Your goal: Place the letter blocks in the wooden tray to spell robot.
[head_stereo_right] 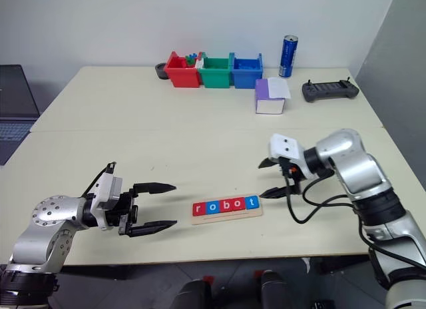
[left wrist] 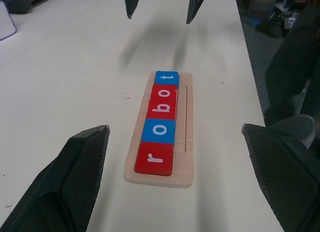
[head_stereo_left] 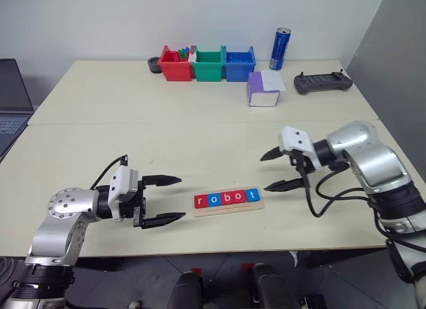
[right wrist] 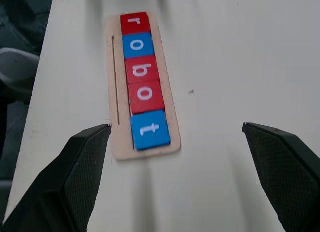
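The wooden tray [head_stereo_left: 228, 206] lies near the table's front edge, between my two grippers. Five letter blocks [head_stereo_left: 226, 198] sit in it in a row, red r, blue o, red b, red o, blue t, reading "robot". My left gripper [head_stereo_left: 170, 199] is open just left of the tray, apart from it, pointing at it. My right gripper [head_stereo_left: 274, 170] is open, raised above the table to the right of the tray, with nothing between its fingers. The left wrist view looks along the tray [left wrist: 187, 132] from the r end, the right wrist view along the tray [right wrist: 114, 137] from the t end.
At the back of the table stand red [head_stereo_left: 175, 64], green [head_stereo_left: 208, 64] and blue [head_stereo_left: 239, 64] bins, a blue can [head_stereo_left: 280, 49], a purple-and-white box [head_stereo_left: 263, 89] and a black controller [head_stereo_left: 323, 82]. A laptop [head_stereo_left: 12, 99] sits at the far left.
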Available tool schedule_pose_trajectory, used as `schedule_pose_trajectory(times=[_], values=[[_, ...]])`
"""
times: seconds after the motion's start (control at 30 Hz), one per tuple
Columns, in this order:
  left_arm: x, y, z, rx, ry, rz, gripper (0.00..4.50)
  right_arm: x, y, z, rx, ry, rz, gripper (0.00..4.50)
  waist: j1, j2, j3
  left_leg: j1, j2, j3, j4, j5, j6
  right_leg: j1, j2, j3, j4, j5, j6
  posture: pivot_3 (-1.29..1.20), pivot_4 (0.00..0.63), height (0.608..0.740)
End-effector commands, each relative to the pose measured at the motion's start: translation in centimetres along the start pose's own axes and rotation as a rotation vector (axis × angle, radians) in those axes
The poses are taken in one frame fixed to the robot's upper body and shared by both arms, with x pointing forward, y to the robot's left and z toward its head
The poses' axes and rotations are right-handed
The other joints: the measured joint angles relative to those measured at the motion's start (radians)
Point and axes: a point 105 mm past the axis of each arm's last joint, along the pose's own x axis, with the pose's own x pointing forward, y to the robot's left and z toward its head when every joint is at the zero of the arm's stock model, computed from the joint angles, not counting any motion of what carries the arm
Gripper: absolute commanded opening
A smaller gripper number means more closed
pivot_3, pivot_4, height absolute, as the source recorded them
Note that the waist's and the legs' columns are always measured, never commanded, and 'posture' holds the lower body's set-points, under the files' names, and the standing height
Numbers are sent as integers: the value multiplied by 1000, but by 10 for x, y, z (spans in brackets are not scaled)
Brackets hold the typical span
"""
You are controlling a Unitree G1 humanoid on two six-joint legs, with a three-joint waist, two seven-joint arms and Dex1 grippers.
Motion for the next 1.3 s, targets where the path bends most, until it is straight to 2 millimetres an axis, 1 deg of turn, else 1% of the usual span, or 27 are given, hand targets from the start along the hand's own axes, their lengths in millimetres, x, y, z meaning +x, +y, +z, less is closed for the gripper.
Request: schedule_pose_trajectory(times=[0.03, 0.1, 0.13, 0.27, 0.33, 0.4, 0.5, 0.67, 0.73, 0.8, 0.87, 0.9, 1.0, 1.07, 1.13, 1.23, 1.3], values=[[-2, 1, 10, 45, -16, -3, 4500, -14, 2, -1, 3, -40, -35, 4485, 1, 0, 0, 0, 0, 0, 0, 0, 0, 0, 0, 0, 0, 0, 0, 0, 150, 740], [-2, 1, 10, 44, -18, -4, 4500, -14, 5, -6, 12, -48, -38, 4485, 0, 0, 0, 0, 0, 0, 0, 0, 0, 0, 0, 0, 0, 0, 0, 0, 150, 740], [-3, 1, 10, 42, -17, -4, 4500, -10, 6, -8, 4, -54, -46, 4485, -2, 0, 0, 0, 0, 0, 0, 0, 0, 0, 0, 0, 0, 0, 0, 0, 150, 740], [-4, 2, 9, 43, -8, 0, 4500, 13, 18, -9, -35, -78, -21, 4485, -7, 0, 0, 1, 0, 0, 0, 0, 0, 0, 0, 0, 1, 0, 0, 0, 150, 740], [-4, 3, 9, 43, -13, 1, 4500, 22, 20, -6, -19, -92, -6, 4485, -8, 0, 0, 1, 0, 0, 0, 0, 0, 0, 0, 0, 1, 0, 0, 0, 150, 740], [-3, 3, 9, 44, -16, 1, 4500, 29, 17, -6, -18, -96, -13, 4485, -7, 0, 0, 1, 0, 0, 0, 0, 0, 0, 0, 0, 1, 0, 1, 0, 150, 740], [-4, 2, 8, 44, -17, 3, 4500, 34, 18, -6, -23, -90, 1, 4485, -5, 0, 0, 0, 0, 0, 0, 0, 0, 0, 0, 0, 1, 0, 1, 0, 150, 740], [-10, -1, 5, 41, -12, 9, 4500, 35, 19, -7, -27, -82, 21, 4485, -3, 0, 0, 0, 0, 0, 0, 0, 0, 0, 0, 0, 0, 0, 1, 0, 150, 740], [-11, -2, 5, 42, -13, 10, 4500, 35, 19, -3, -51, -100, 23, 4485, -3, 0, 0, 0, 0, 0, 0, 0, 0, 0, 0, 0, 0, 0, 0, 0, 150, 740], [-11, -2, 5, 42, -13, 11, 4500, 33, 27, 8, -85, -135, 62, 4485, -3, 0, 0, 0, 0, 0, 0, 0, 0, 0, 0, 0, 0, 0, 0, 0, 150, 740], [-13, -3, 5, 40, -11, 11, 4500, 33, 45, 24, -137, -158, 139, 4485, -3, 0, 0, 0, 0, 0, 0, 0, 0, 0, 0, 0, 0, 0, 0, 0, 150, 740], [-13, -3, 4, 39, -10, 11, 4500, 36, 53, 29, -153, -156, 165, 4485, -3, 0, 0, 0, 0, 0, 0, 0, 0, 0, 0, 0, 0, 0, 0, 0, 150, 740], [-13, -4, 1, 34, -4, 6, 4500, 55, 69, 33, -198, -111, 198, 4485, -3, -1, 0, 1, 0, -1, 0, 0, 0, 0, 0, 0, 0, 0, 0, 0, 150, 740], [-13, -3, -1, 32, 2, 5, 4500, 71, 72, 42, -189, -129, 188, 4485, -4, -1, 0, 1, 0, -1, 0, 0, 0, 0, 0, -1, 1, 0, 0, 0, 150, 740], [-15, -1, -2, 31, 11, 10, 4500, 82, 74, 51, -179, -145, 183, 4485, -4, -1, 0, 1, 0, -1, 0, 0, 0, 0, 0, 0, 1, -1, -2, 0, 150, 740], [-24, 0, -6, 27, 41, 19, 4500, 101, 77, 64, -186, -155, 173, 4485, -5, -1, 0, 1, 0, -1, 0, 0, 0, 0, 0, 0, 1, -2, -3, 0, 150, 740], [-30, -1, -9, 22, 67, 18, 4500, 108, 78, 69, -181, -156, 172, 4485, -5, -1, 0, 0, 0, -2, 0, 0, 0, 0, 0, -1, 1, -2, -3, 0, 150, 740]])
